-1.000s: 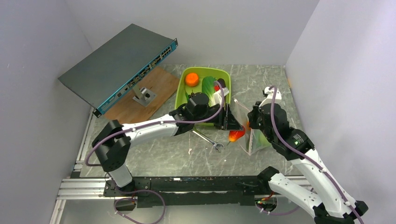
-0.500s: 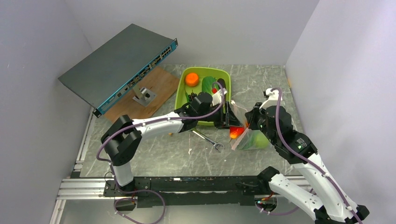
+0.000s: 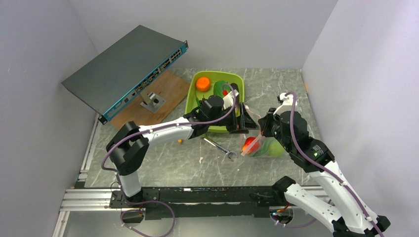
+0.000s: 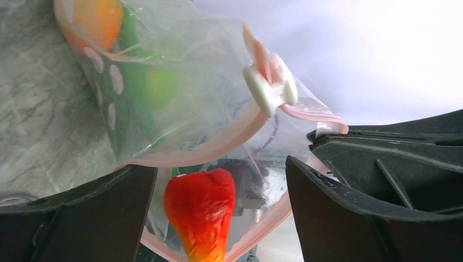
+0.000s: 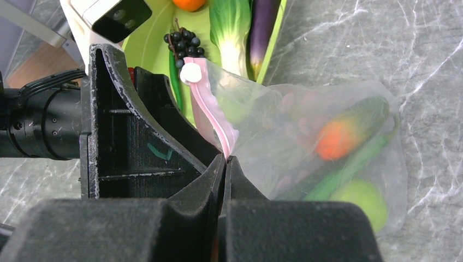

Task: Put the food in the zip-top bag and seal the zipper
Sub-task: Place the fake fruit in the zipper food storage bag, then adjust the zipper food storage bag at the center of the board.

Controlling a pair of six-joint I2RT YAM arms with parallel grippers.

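Observation:
The clear zip-top bag [image 3: 267,147] lies at mid-right, its mouth held up. My right gripper [image 3: 261,132] is shut on the pink zipper [image 5: 214,117] strip, as the right wrist view [image 5: 225,159] shows. The white slider [image 5: 190,72] sits at the strip's far end. My left gripper [image 3: 245,123] is open at the mouth, its fingers [image 4: 82,218] either side of a red tomato-like piece [image 4: 199,213] that sits inside the mouth, apart from the right finger. A round green fruit [image 5: 355,199], a cucumber [image 5: 349,164] and an orange-red piece [image 5: 336,136] lie in the bag.
The lime-green tub [image 3: 192,101] behind the bag holds an orange [image 3: 202,83], bok choy [image 5: 232,24], an eggplant [image 5: 262,22] and grapes [image 5: 183,41]. A silver wrench [image 3: 220,147] lies left of the bag. A network switch [image 3: 123,69] and wooden board [image 3: 170,86] stand at back left.
The bag is still held up by the right gripper. The red piece has gone from below the left gripper into the bag mouth. The left gripper has drawn back slightly.

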